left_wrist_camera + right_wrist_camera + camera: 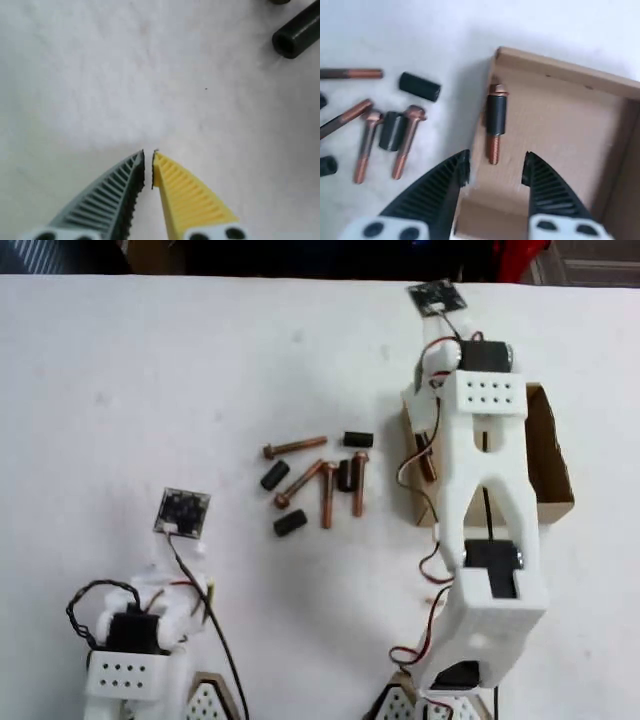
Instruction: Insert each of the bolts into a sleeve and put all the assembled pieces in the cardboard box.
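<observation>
Keep right gripper [496, 159] jaws wide apart and empty as now; lift straight up, clear of brown cardboard box [560, 70] rim, leaving black-sleeved copper bolt [496, 116] lying inside by wall. Then over to loose copper bolts [327, 495], black cylindrical sleeves [290, 523] on white table [150, 360]. Left gripper [148, 155] jaws: together, empty.
</observation>
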Controlling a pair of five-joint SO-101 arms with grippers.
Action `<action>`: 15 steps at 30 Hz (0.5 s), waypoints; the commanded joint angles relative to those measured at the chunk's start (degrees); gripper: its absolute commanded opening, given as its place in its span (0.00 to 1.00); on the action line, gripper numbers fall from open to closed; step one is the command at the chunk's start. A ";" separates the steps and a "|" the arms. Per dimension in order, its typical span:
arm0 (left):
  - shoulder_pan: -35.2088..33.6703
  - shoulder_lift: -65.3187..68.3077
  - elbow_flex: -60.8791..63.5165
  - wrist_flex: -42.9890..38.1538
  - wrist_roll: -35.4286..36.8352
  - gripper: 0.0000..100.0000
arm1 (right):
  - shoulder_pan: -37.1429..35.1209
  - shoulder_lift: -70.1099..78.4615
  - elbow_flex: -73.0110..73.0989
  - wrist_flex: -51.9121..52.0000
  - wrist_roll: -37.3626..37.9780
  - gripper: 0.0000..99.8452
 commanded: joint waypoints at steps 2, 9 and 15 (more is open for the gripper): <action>-0.22 -0.04 -0.35 -1.32 -0.35 0.07 | -4.18 -7.16 -2.73 3.47 0.44 0.16; -0.22 -0.04 -0.35 -1.32 -0.35 0.07 | -10.51 -8.66 -2.55 10.68 -7.38 0.16; -0.22 -0.04 -0.35 -1.32 -0.35 0.07 | -14.29 -1.89 -2.55 8.40 -16.00 0.16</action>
